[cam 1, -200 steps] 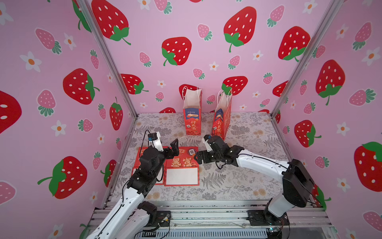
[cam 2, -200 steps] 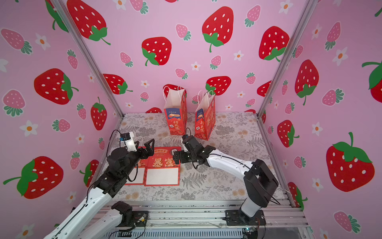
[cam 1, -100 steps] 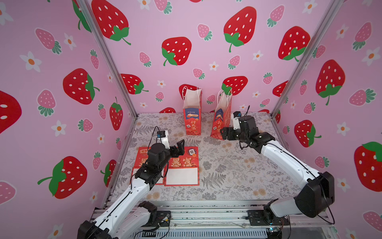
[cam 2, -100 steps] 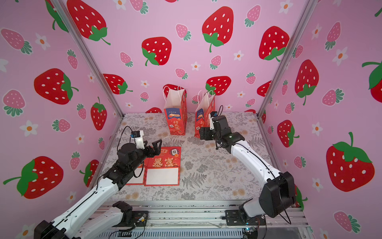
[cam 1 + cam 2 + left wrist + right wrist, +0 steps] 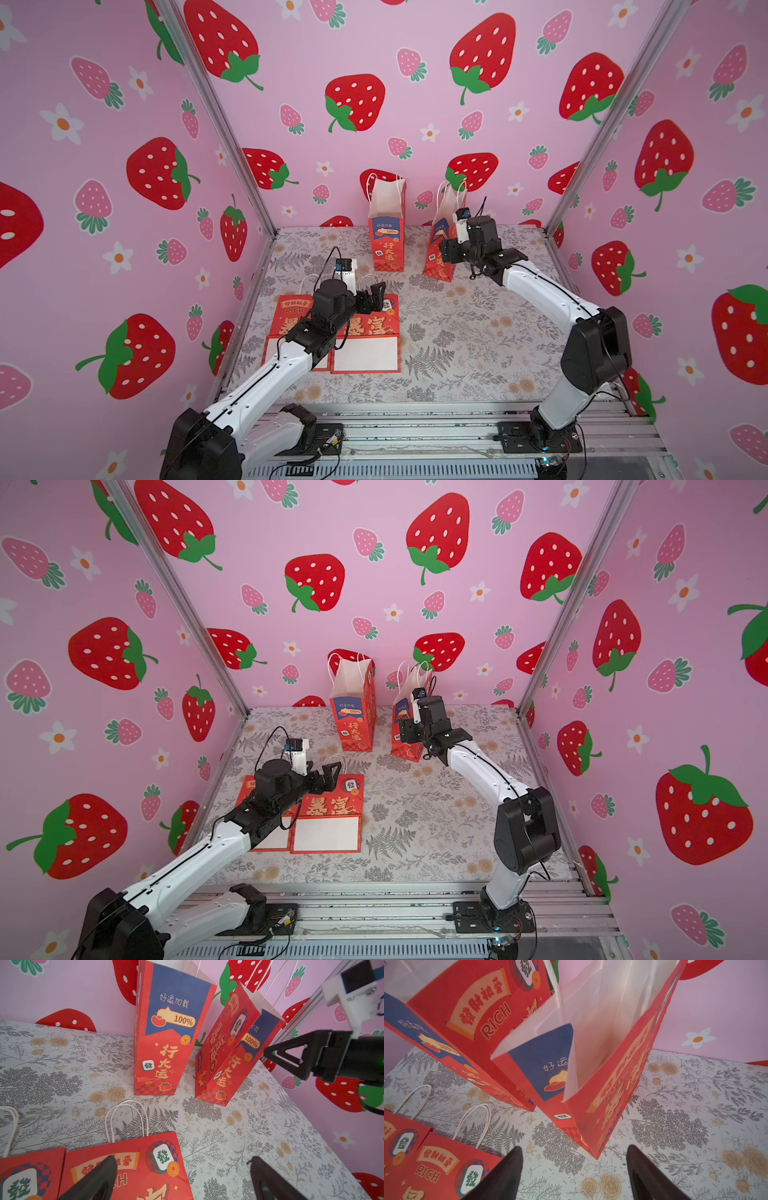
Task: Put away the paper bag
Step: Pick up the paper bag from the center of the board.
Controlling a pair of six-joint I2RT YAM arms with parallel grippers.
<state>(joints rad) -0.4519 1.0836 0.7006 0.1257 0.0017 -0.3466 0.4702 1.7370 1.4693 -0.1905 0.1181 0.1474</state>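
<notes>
In both top views, two red paper bags stand open at the back of the floral desk [image 5: 457,332]: an upright bag [image 5: 387,241] near the middle and a tilted bag [image 5: 440,249] just to its right. Two more red bags lie flat side by side on the near left part of the desk, the right flat bag [image 5: 368,332] and the left flat bag [image 5: 286,320], the latter partly hidden under the left arm. The left gripper [image 5: 374,297] hovers over the top edge of the right flat bag with its fingers spread wide and nothing between them. The right gripper [image 5: 446,253] sits against the right side of the tilted bag; whether it touches the paper cannot be told here.

In the left wrist view, the left fingers [image 5: 99,1178] stand far apart above the right flat bag [image 5: 133,1167], whose white handle [image 5: 126,1118] lies on the desk. The upright bag [image 5: 166,1043] and tilted bag [image 5: 226,1053] stand beyond, with the right gripper [image 5: 268,1054] close beside the tilted one.

In the right wrist view, the right fingers [image 5: 508,1174] are parted with only desk between them, gripping nothing, just short of the tilted bag [image 5: 591,1095], whose white inside is visible.
</notes>
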